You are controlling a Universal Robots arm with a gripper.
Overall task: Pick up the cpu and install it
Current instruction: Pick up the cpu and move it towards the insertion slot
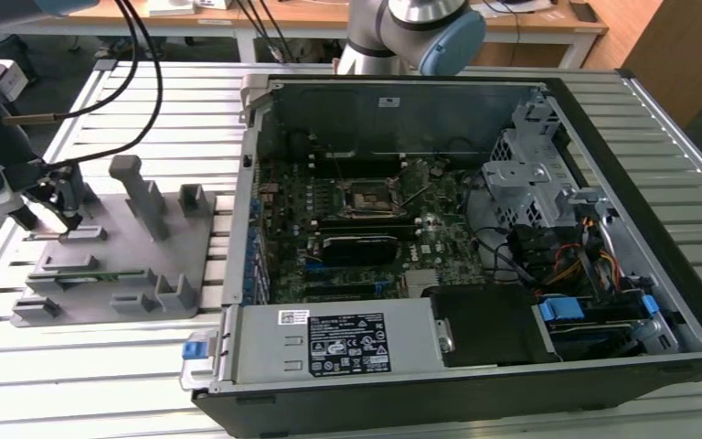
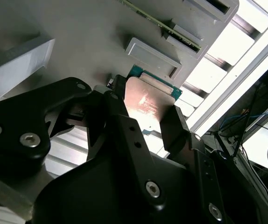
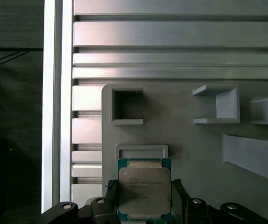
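Two black fingers (image 3: 111, 192) of my gripper (image 3: 144, 198) stand on either side of the cpu (image 3: 144, 189), a small flat square chip with a silver-grey metal top and a thin green rim. In both wrist views the fingers sit against two opposite edges of the chip, so I read the gripper as pinching the cpu (image 2: 148, 100) rather than spread wide.

The cpu lies flat on a grey plastic fixture plate (image 3: 194, 154), close to one edge of that plate and just beside a low grey U-shaped block (image 3: 142, 150). I cannot tell whether the chip has left the plate's surface.

In the exterior view the gripper (image 1: 58, 215) is down low at the fixture plate (image 1: 120, 274), near the plate's edge toward the exterior view's left. The plate rests on a slatted aluminium table (image 1: 143, 119). An open black computer case (image 1: 449, 402) lies on the same table toward the exterior view's right. Its square black socket with a metal frame (image 1: 364, 197) sits on the board, well apart from the gripper.

I judge this to be the pick-up step, with the installing not yet begun. A lift from here calls for a firm, even hold, a level chip, and a straight rise clear of the neighbouring block.
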